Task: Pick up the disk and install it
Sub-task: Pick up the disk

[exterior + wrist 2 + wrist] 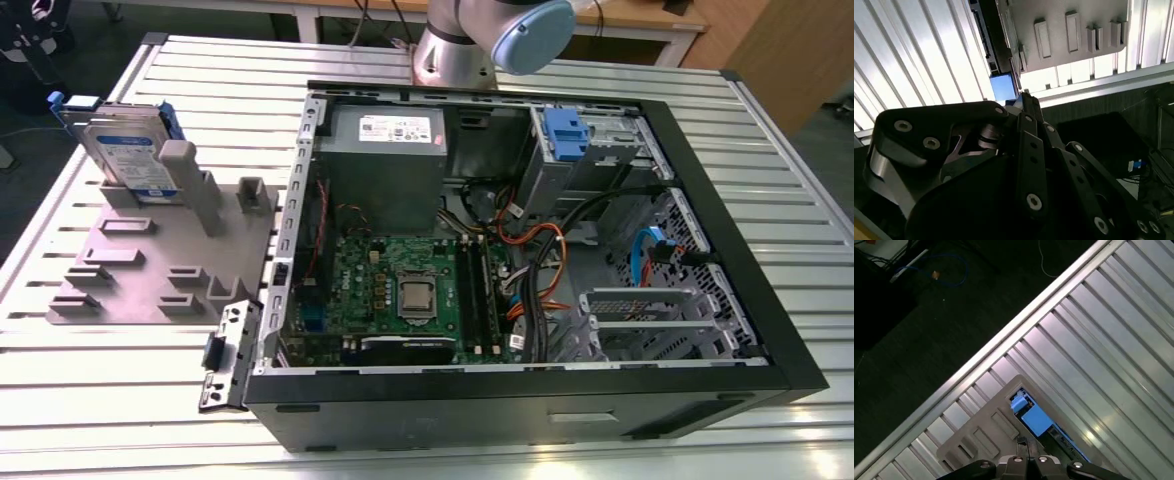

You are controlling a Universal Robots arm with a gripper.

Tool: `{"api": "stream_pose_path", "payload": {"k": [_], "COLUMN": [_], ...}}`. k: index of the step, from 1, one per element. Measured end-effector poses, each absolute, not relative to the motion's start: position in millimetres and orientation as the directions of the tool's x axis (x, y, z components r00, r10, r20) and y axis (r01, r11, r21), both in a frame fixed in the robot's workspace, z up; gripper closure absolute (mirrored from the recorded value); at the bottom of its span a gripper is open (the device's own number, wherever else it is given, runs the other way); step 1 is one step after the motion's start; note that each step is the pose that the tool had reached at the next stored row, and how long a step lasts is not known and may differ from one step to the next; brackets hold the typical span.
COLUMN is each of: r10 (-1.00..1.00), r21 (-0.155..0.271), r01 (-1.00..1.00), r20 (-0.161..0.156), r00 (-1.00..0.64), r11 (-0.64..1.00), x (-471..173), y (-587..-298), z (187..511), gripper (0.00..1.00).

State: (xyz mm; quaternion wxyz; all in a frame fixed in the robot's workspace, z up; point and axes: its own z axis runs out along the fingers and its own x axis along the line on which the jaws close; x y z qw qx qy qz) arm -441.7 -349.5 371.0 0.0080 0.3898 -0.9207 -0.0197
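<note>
The disk [128, 152] stands on edge in a slot of the grey fixture [147, 270] at the exterior view's left, silver with a blue-and-white label and a blue bracket. From above, the disk [1035, 419] shows as a blue strip in the fixture [981, 437] in the first wrist view. In the second wrist view its blue end [1003, 86] sits beside the fixture [1074, 30]. My gripper [1024, 441] hangs well above the disk, fingers together with nothing between them; in the second wrist view the gripper [1026, 96] points at the blue end.
An open computer case [747, 250] lies on the ribbed metal table [134, 420] at the exterior view's right. Inside are a grey power supply [387, 150], a motherboard [400, 290], cables and a drive bay with a blue latch [567, 135]. The arm's base [461, 50] stands behind the case.
</note>
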Motion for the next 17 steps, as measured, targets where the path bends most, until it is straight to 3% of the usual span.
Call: {"api": "stream_pose_path", "payload": {"k": [17], "r10": [-0.744], "r21": [0.042], "r01": [-0.743], "r20": [-0.001], "r00": [-0.669], "r11": [0.668], "x": [-441.7], "y": [-349.5], "z": [371.0], "gripper": [0.89]}}
